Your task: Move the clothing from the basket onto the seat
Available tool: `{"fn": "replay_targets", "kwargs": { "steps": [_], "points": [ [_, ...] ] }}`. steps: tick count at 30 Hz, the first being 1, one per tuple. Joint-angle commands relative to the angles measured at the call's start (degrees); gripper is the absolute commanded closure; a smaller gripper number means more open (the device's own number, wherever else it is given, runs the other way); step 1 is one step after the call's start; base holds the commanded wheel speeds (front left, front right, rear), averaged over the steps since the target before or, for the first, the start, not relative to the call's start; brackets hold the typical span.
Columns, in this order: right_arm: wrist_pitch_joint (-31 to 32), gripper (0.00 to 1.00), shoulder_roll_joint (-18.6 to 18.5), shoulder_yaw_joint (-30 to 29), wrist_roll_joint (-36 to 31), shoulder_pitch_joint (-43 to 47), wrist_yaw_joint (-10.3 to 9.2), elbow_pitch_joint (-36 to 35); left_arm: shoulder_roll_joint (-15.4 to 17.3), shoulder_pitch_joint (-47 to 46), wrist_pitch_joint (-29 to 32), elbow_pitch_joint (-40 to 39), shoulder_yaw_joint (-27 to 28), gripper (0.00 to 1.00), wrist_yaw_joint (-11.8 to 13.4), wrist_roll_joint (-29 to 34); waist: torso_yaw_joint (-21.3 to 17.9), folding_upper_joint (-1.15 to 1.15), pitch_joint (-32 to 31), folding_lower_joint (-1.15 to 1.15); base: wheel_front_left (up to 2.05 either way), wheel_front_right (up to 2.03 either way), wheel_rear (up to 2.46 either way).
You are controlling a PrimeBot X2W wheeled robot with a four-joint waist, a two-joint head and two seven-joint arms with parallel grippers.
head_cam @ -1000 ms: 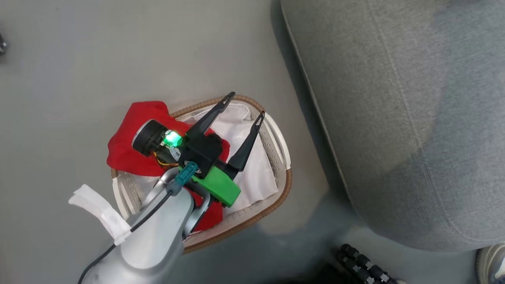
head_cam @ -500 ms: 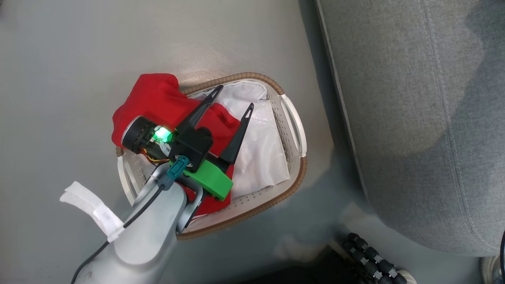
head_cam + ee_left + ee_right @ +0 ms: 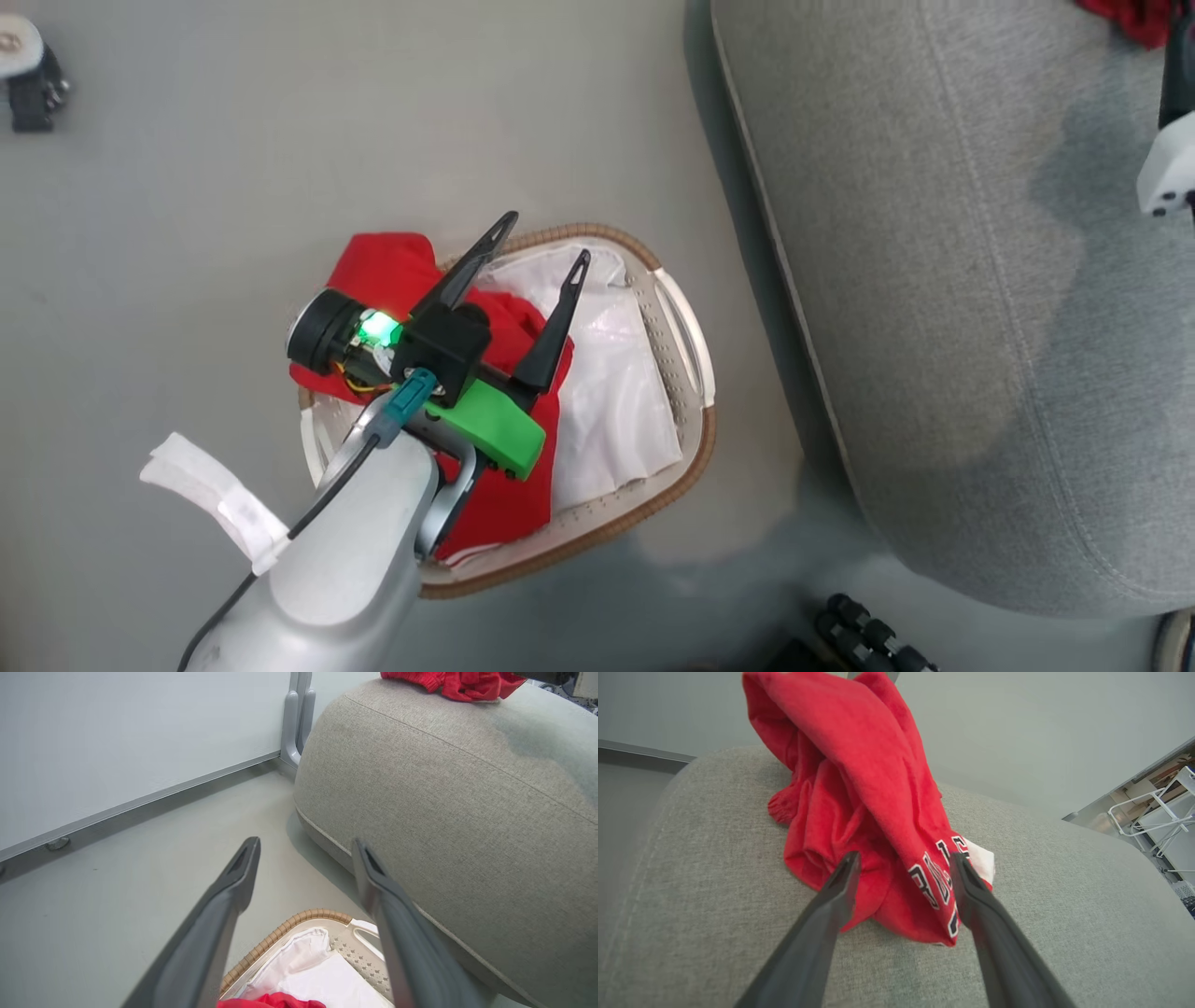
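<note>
Left fingers (image 3: 560,313) spread above basket (image 3: 707,439), red garment (image 3: 504,499) inside; jersey (image 3: 878,788) on seat (image 3: 1064,905)

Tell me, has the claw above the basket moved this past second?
Yes. Against the basket, the left gripper has drawn back slightly from the handle beside the seat, toward the red garment.

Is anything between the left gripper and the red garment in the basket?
Nothing visible. The left gripper hangs open above the red garment, which lies uncovered on the white liner in the basket.
</note>
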Motion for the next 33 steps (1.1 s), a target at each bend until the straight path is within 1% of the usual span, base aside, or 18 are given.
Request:
{"fn": "replay_targets", "kwargs": {
  "steps": [1, 9, 13, 17, 22, 26, 30, 33],
  "points": [
    [-0.03, 0.0, -0.49, 0.32, 0.56, 1.63, -0.08, -0.68, -0.27, 1.24, -0.38, 0.28, 0.39, 0.0, 0.15, -0.49, 0.67, 0.0, -4.49, 0.0, 0.0, 0.0, 0.0],
    [-0.03, 0.0, -1.54, 2.73, 1.79, 5.48, -0.08, -3.36, -1.42, 5.24, -0.35, -1.2, 4.92, 0.0, 0.2, -1.55, 2.98, 0.0, -14.83, 0.0, 0.0, 0.0, 0.0],
    [-0.04, 0.0, -0.57, 3.18, 2.44, 7.26, -0.08, -5.42, -2.54, 8.23, -0.36, -1.7, 8.41, 0.0, 0.36, -2.36, 4.66, 0.0, -19.85, 0.0, 0.0, 0.0, 0.0],
    [-0.03, 0.0, 1.92, 2.82, 3.84, 10.37, -0.08, -8.67, -3.29, 11.82, -0.37, -2.23, 12.44, 0.0, 0.61, -2.77, 6.24, 0.0, -24.02, 0.0, 0.0, 0.0, 0.0],
    [-0.04, 0.0, 7.08, 2.39, 5.61, 16.66, -0.08, -12.91, -4.29, 17.51, -0.37, -3.18, 18.49, 0.0, 0.93, -3.48, 7.92, 0.0, -28.66, 0.0, 0.0, 0.0, 0.0],
    [-0.04, 0.0, 11.42, 2.8, 6.93, 21.67, -0.08, -15.09, -4.83, 21.93, -0.37, -4.21, 23.16, 0.0, 1.21, -3.51, 8.91, 0.0, -31.16, 0.0, 0.0, 0.0, 0.0],
    [-0.04, 0.0, 14.34, 3.38, 8.06, 26.82, -0.08, -17.42, -5.34, 25.61, -0.37, -4.78, 26.77, 0.0, 1.08, -2.74, 9.95, 0.0, -32.96, 0.0, 0.0, 0.0, 0.0],
    [-0.04, 0.0, 15.52, 3.35, 9.03, 31.65, -0.08, -19.73, -5.81, 27.99, -0.37, -4.64, 28.28, 0.0, 0.6, -2.54, 10.77, 0.0, -34.44, 0.0, 0.0, 0.0, 0.0]
  ]
}}
